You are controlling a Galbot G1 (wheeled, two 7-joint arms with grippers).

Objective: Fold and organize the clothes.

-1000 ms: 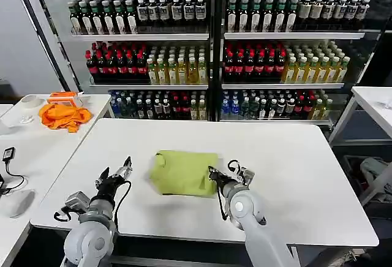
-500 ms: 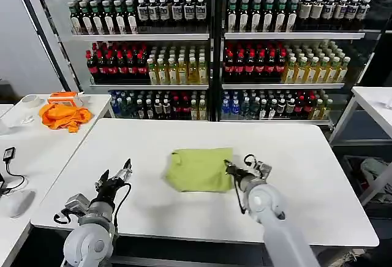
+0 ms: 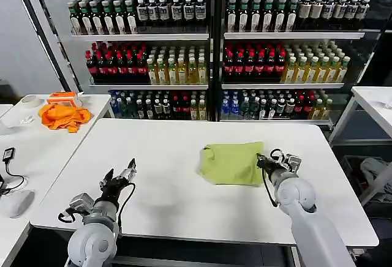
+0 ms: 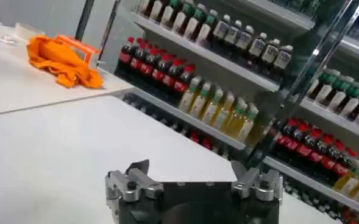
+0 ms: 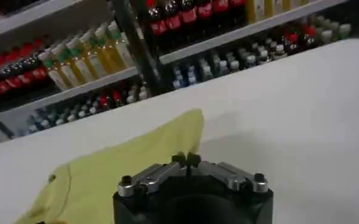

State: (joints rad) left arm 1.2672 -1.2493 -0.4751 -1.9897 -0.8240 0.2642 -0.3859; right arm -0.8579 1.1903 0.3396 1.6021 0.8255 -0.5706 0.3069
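T-shirt (image 3: 233, 163), folded yellow-green, lies right of centre on my white table (image 3: 171, 150) with my right gripper (image 3: 264, 161) pinching its right edge mid-drag; next I release, left gripper (image 3: 120, 176) idling open near-left.

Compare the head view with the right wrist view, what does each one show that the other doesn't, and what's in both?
Head view alone: the left gripper open near the table's front left, and an orange cloth on a side table.
Right wrist view alone: the right gripper's jaws seen close, shut on the T-shirt's edge.
Both: the folded T-shirt, right gripper, table and bottle shelves.
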